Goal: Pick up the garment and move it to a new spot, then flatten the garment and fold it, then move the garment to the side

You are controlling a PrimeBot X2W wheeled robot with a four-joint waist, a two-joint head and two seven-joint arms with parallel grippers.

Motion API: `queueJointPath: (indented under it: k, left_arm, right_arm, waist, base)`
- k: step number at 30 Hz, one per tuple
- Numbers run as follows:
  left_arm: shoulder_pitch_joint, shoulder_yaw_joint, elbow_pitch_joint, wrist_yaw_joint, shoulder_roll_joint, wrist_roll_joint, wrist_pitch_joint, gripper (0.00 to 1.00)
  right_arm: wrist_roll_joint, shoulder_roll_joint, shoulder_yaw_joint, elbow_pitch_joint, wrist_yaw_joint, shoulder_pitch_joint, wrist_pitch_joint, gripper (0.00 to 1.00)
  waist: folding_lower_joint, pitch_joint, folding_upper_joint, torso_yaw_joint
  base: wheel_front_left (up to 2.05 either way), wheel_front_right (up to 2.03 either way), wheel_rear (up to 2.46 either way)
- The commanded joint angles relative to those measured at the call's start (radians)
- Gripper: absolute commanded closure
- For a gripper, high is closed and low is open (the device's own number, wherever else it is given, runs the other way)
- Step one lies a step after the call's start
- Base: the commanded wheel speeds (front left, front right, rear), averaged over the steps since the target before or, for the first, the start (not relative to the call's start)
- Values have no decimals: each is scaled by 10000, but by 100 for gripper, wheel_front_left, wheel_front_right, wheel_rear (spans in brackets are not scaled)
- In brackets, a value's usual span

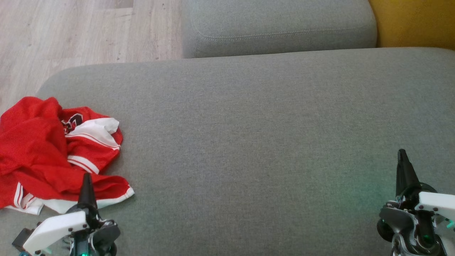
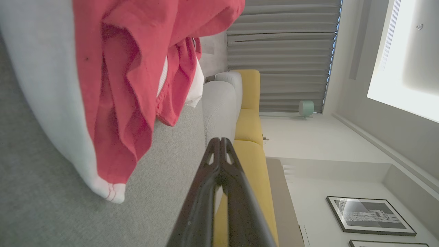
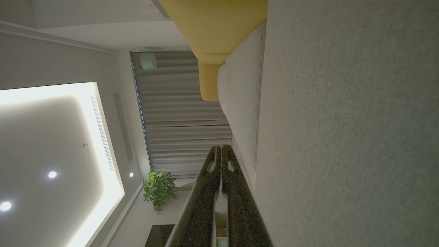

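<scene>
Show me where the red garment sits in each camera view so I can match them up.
Head view: garment at the left edge, crumpled on the grey cushion, just beyond the left gripper.
Left wrist view: garment at upper left; this view is turned sideways.
Right wrist view: grey cushion on the right, curtain in the middle.
Shared landmark: the yellow seat.
</scene>
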State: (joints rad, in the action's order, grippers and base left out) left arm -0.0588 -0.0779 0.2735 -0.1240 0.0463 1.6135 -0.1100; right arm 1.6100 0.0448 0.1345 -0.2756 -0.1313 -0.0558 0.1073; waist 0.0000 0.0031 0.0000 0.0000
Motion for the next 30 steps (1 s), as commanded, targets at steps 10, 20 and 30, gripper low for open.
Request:
queueJointPath:
  k: [10,20,30]
  left_arm:
    - [-491,-357,-286,-67,39,-48,-32,100]
    - [120,58,291,8,-4,0,4,0]
    - [97,382,219,4,17,-176,275,0]
  right_arm:
    - [-15,54,-207,309,6,-521,60,100]
    - [2,-25,-12,-280,0,127,-4,0]
    - [-150,-11,-199,-79,0,274,-223,0]
  waist:
    - [0,0,0,0]
    - [0,0,0,0]
    - [0,6,0,-14]
  base:
    - [0,0,0]
    - [0,0,0]
    - [0,0,0]
